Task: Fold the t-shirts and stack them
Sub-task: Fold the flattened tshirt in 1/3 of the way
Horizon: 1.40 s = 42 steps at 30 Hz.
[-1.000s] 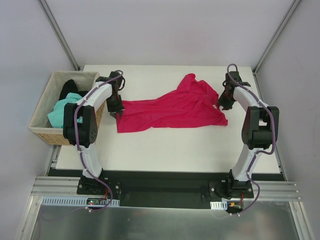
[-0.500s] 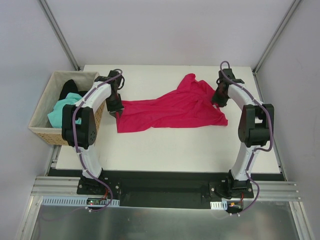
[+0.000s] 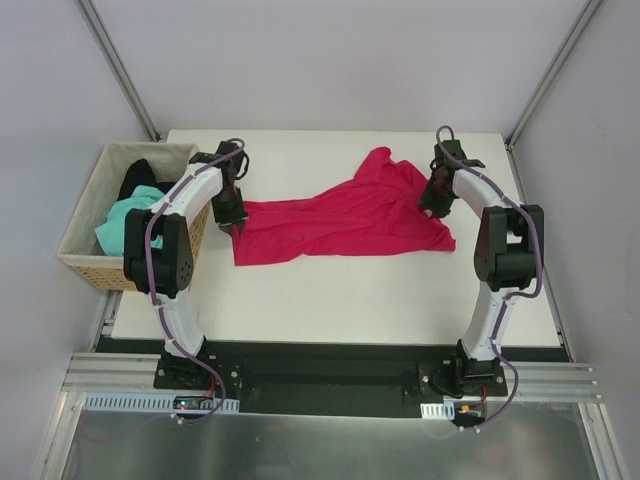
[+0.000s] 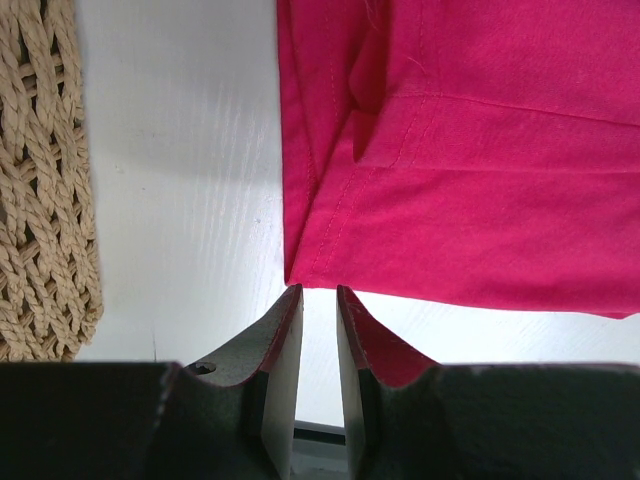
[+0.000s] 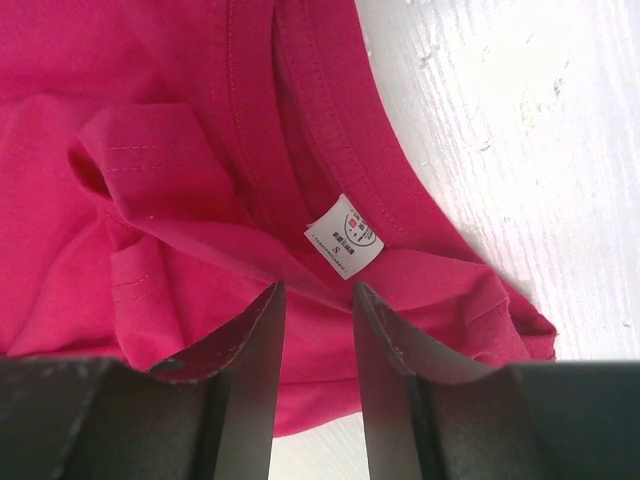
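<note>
At the left end of the crimson shirt (image 3: 340,220), the left end effector (image 4: 320,292) has its jaws a narrow slit apart with nothing between them. Bare table (image 3: 330,290) shows through the gap. The shirt's hem corner lies right at one fingertip; I cannot tell whether they touch. At the shirt's right end, the right end effector (image 5: 318,290) is over the collar, jaws partly open and gripping nothing, with cloth showing below the gap. A white label (image 5: 343,235) sits just beyond its fingertips. The shirt lies rumpled across the table between the two arms. At the table's left edge stands a basket (image 3: 80,255) holding a teal shirt (image 3: 120,225) and a black shirt (image 3: 138,178).
</note>
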{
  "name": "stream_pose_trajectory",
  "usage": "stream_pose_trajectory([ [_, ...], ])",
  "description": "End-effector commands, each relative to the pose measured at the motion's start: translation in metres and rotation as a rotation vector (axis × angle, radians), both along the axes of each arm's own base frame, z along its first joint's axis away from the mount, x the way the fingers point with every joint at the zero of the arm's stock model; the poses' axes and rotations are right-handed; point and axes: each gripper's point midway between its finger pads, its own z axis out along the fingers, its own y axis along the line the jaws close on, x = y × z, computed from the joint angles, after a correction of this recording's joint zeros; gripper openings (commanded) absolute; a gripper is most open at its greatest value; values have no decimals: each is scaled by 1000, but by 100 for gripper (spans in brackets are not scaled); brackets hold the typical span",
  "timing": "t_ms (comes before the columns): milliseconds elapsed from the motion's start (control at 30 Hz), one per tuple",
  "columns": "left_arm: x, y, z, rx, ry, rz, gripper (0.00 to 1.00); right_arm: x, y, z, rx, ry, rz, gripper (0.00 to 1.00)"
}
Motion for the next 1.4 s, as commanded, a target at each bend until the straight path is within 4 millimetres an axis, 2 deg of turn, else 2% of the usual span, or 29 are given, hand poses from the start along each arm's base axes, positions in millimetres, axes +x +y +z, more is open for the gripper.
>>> stream_pose_trajectory([
  [0, 0, 0, 11, 14, -19, 12, 20, 2, 5, -5, 13, 20, 25, 37],
  [200, 0, 1, 8, 18, -10, 16, 20, 3, 8, -12, 23, 35, 34, 35],
  [367, 0, 2, 8, 23, -10, 18, 20, 3, 5, -14, 16, 39, 19, 1],
  [633, 10, -1, 11, 14, -19, 9, 20, 8, -3, 4, -21, -5, 2, 1],
  [767, 16, -2, 16, 11, -36, 3, 20, 18, -6, 24, -46, -46, 13, 1],
  [933, 17, -2, 17, 10, -41, 0, 20, 29, -13, 39, -76, -70, 35, 1],
  [1167, 10, 2, 17, 27, -37, -2, 20, 39, -8, 30, -63, -61, 88, 1],
  [1200, 10, 3, 17, 30, -34, -5, 20, 40, -5, 22, -46, -44, 103, 1],
  [1367, 9, 6, 19, 37, -36, -10, 20, 38, 0, 6, -24, -8, 127, 1],
])
